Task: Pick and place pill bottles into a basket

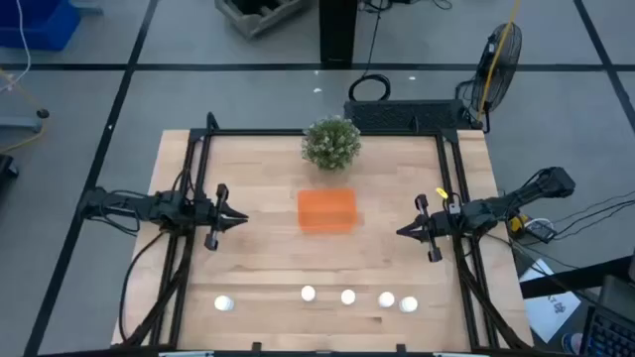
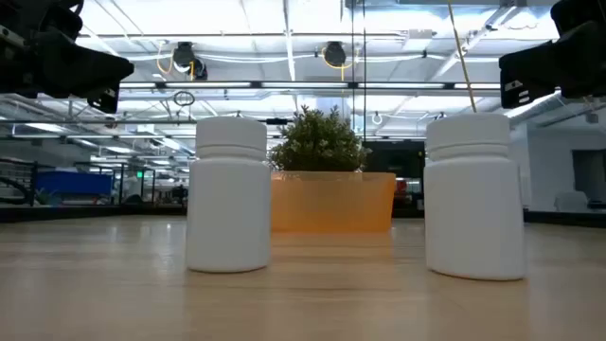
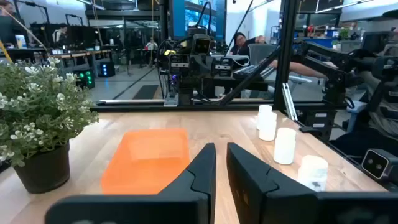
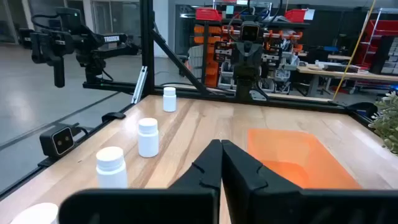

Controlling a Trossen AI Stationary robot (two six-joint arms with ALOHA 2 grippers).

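Note:
Several small white pill bottles stand upright in a row near the table's front edge, from the leftmost to the rightmost; two of them loom large in the low view. The orange basket sits at the table's middle, in front of the green potted plant. My left gripper hovers left of the basket, pointing at it, its fingers together but for a narrow slit. My right gripper hovers right of the basket, shut. Neither holds anything.
A black frame runs along the table's left, right and far sides. Bare wood lies between the basket and the bottle row. Beyond the table stand a fan and workshop equipment; people sit far off in the left wrist view.

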